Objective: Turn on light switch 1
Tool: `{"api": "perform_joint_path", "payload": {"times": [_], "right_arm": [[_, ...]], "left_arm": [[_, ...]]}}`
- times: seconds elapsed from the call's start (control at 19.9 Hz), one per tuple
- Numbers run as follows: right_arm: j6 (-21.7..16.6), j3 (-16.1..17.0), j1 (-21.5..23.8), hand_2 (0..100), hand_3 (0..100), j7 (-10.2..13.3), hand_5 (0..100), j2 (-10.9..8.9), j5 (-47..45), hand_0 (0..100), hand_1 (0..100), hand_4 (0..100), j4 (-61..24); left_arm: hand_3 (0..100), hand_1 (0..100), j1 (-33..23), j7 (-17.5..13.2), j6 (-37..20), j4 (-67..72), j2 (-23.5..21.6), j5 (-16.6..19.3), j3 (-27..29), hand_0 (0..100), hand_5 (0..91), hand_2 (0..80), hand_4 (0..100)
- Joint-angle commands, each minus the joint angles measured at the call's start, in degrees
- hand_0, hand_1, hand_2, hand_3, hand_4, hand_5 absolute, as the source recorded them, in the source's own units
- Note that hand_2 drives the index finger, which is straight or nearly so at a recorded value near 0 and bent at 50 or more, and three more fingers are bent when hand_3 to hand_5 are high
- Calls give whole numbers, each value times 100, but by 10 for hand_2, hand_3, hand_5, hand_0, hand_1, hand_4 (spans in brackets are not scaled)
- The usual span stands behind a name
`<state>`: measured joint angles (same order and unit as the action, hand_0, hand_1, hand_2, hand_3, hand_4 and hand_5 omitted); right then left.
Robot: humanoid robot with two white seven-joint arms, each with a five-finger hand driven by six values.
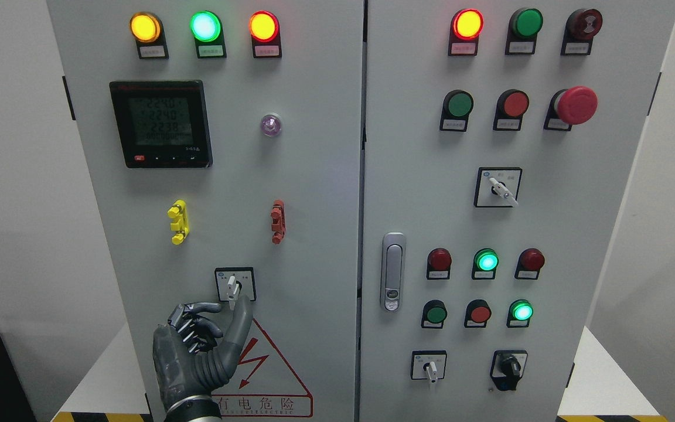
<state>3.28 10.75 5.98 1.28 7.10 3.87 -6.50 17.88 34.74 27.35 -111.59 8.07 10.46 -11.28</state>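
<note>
White-levered rotary switch (232, 287) sits just above my left hand (200, 346), which grasps nothing yet, thumb and forefinger spread; I judge pinching and twisting comes next.

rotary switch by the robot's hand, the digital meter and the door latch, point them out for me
rotary switch (232, 289), head view, on its white lever handle
digital meter (160, 123), head view, on the middle of its screen
door latch (393, 271), head view, on the middle of its silver handle

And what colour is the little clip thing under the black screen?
Yellow: the small yellow plastic clip, clearest in the head view.
</note>
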Motion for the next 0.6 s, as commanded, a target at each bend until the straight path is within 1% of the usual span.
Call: {"api": "perform_joint_path", "payload": {"times": [0.0,0.55], "right_arm": [[-2,-3,0,0,0,3,0,-7,0,0,0,0,0],[-2,-3,0,0,0,3,0,2,0,0,0,0,0]], "left_arm": [[928,662,84,-46,69,6,19,0,12,0,862,568,933],[945,630,154,-64,245,6,19,0,3,0,861,571,941]]}}
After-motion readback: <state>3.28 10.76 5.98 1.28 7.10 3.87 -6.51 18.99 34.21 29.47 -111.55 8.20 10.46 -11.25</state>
